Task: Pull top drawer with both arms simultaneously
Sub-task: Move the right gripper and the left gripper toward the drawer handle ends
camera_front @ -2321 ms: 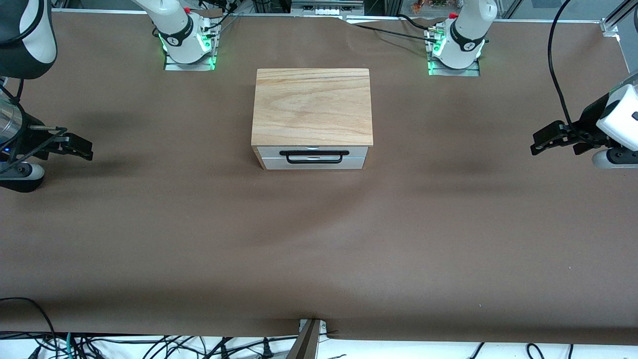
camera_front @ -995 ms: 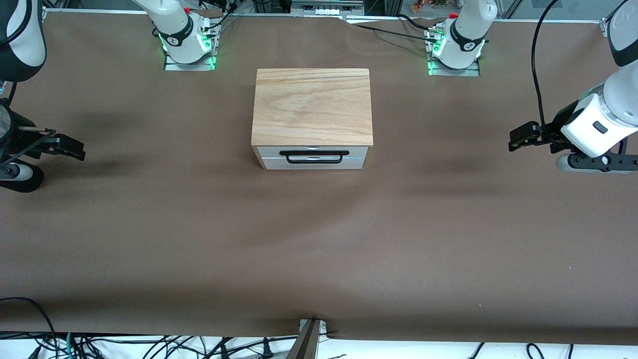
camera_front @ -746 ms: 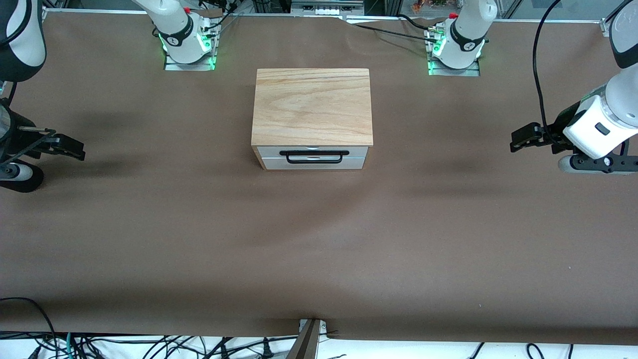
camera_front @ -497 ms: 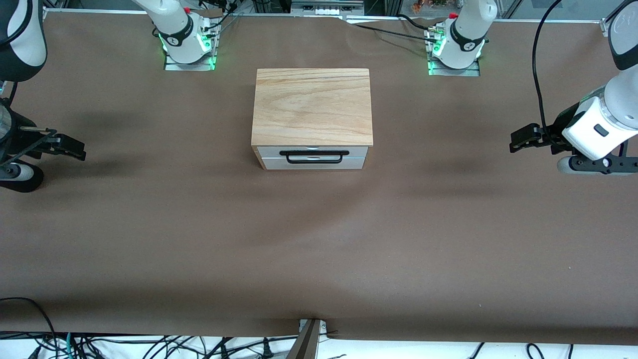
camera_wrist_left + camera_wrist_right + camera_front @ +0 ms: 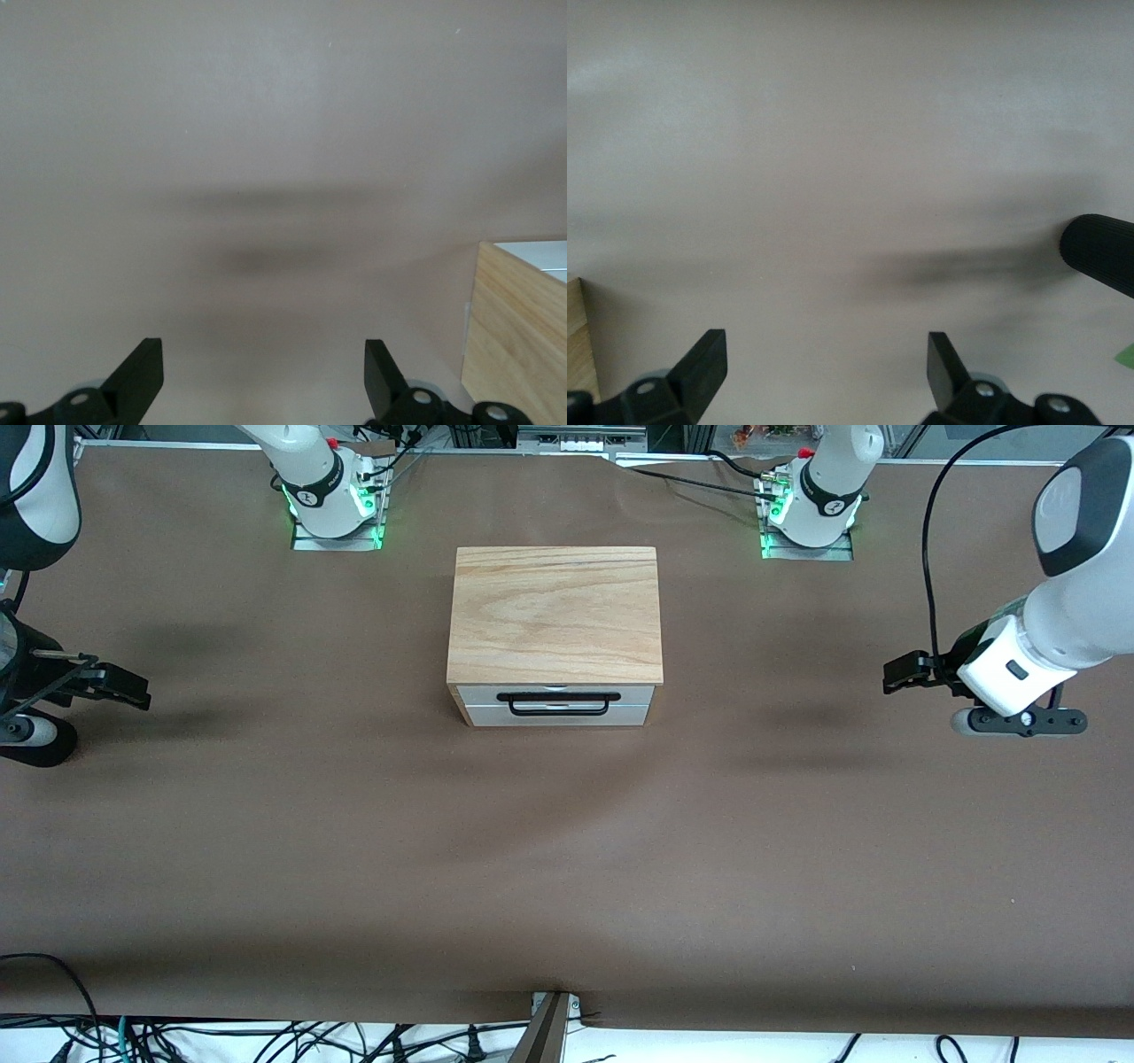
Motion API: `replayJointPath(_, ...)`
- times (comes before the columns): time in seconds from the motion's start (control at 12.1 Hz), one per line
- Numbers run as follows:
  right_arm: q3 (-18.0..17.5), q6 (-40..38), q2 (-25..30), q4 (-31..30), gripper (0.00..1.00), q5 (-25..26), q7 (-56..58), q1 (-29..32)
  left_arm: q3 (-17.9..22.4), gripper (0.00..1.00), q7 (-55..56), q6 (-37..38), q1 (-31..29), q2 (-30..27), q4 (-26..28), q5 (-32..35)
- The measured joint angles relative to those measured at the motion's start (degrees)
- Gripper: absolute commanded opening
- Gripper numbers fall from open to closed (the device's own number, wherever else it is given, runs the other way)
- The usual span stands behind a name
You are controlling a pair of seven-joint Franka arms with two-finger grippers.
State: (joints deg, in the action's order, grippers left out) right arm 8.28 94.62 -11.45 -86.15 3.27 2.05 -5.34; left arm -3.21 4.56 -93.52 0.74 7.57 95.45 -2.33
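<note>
At the right arm's end of the brown tabletop [image 5: 354, 850], the right end effector [image 5: 124, 684] hangs over bare cloth, its fingers [image 5: 700, 363] spread wide with nothing between them. In the middle stands the wooden cabinet [image 5: 555, 613], and the top drawer [image 5: 556, 693] sits fully shut in its front, facing the front camera, just under the pale top board. Its wide black bar handle [image 5: 554, 702] is the only place to take hold; the bar looks rigid, smooth and possibly slick, and long enough for one end effector near each end. The drawer appears shallow and light, so uneven pulls would likely skew it or drag the whole cabinet. At the left arm's end, the left end effector [image 5: 904, 674] is likewise spread and empty over bare tabletop, well apart from the cabinet.
</note>
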Motion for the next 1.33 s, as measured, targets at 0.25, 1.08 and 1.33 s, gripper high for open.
replayJointPath(0.25, -0.01, -0.03, -0.14, -0.02, 1.0, -0.31, 0.05, -0.01, 0.03, 1.0, -0.54, -0.15, -1.53, -0.62, 0.8, -0.25)
replayJointPath(1.08, 0.07, 4.57, -6.22, -6.56, 1.0, -35.39, 6.83, 2.46, -0.56, 1.0, -10.85, -13.1, -1.54, 0.41, 15.98, -32.68)
replayJointPath(1.33, -0.4, 10.31, -8.17, -14.54, 1.0, -52.18, 17.25, 2.08, -1.52, 1.0, -20.4, -14.88, -1.36, 4.19, 18.59, -47.65)
